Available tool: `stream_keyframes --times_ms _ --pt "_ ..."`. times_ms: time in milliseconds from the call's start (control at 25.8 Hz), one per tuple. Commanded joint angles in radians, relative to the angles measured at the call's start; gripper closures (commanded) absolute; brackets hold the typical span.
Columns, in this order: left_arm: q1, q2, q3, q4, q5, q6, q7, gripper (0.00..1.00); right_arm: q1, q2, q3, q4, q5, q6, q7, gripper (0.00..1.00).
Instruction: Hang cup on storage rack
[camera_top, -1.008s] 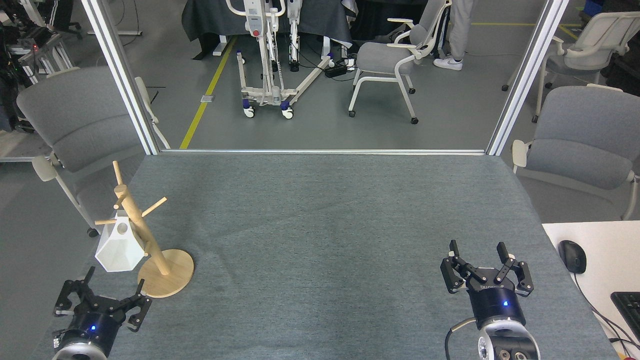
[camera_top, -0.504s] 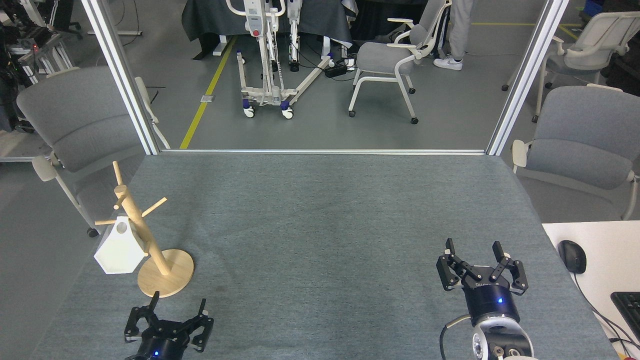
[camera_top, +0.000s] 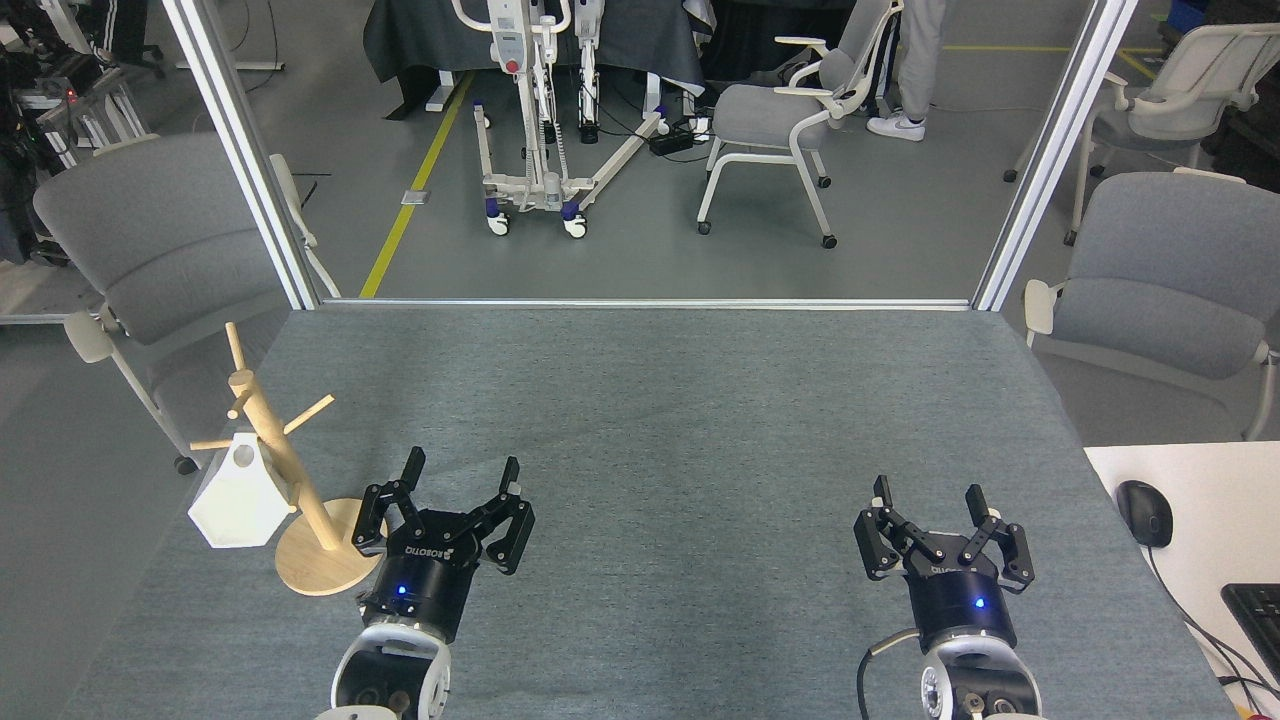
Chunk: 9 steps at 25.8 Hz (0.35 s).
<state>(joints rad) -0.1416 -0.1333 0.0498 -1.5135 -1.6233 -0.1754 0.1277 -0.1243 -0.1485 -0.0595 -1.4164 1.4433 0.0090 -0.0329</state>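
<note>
From the head view the white cup (camera_top: 241, 500) hangs on the wooden rack (camera_top: 290, 480) at the table's (camera_top: 700, 400) left edge, the left gripper (camera_top: 460, 478) just right of the rack's base, jaws wide and empty, the right gripper (camera_top: 928, 497) well apart, also spread.

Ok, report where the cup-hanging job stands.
Looks done: the matte white faceted cup hangs off a peg of the light wooden mug-tree rack, clear of the table. In hand: nothing; the left tool and right tool are both open and empty. Left: apparently nothing.
</note>
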Motion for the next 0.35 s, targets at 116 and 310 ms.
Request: stream_keyframes --times_ms 116,310 --pt "0.005 0.001 -0.056 -0.001 -0.001 0.05 -0.028 0.01 -0.001 0.021 0.001 0.002 -0.001 0.0 0.001 0.01" --pt "0.005 0.003 -0.056 -0.001 -0.003 0.053 -0.029 0.01 -0.005 0.007 0.004 0.001 0.0 -0.001 0.001 0.01"
